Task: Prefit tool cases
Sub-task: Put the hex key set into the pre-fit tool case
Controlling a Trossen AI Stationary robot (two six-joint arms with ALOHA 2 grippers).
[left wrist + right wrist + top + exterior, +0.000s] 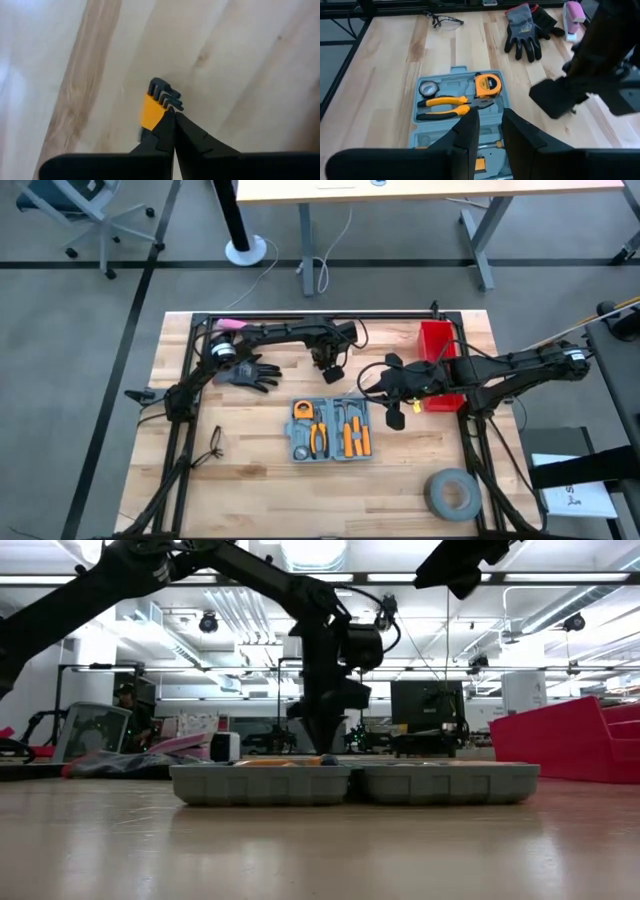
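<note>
The grey-blue tool case (331,430) lies open and flat on the wooden table, with orange-handled pliers (445,106) and a tape measure (486,84) in its slots. Beyond its far edge my left gripper (328,368) points straight down, shut on a small orange holder of dark hex keys (156,102). In the low view that gripper (325,745) stands behind the case (355,783). My right gripper (490,131) hovers above the case's right side, slanting down, open by a narrow gap, with nothing between its fingers. My left gripper pinches the hex key set at its dark key ends (171,102), right at the tips of its two fingers, coming from above and pointing down. The orange holder sticks out beside the fingertips. I cannot tell whether the set is off the wood.
A red bin (437,345) stands at the far right, a grey tape roll (452,492) at the near right. Dark gloves (250,373) and a pink object (228,325) lie at the far left, glasses (213,445) at the left. Bare wood lies in front of the case.
</note>
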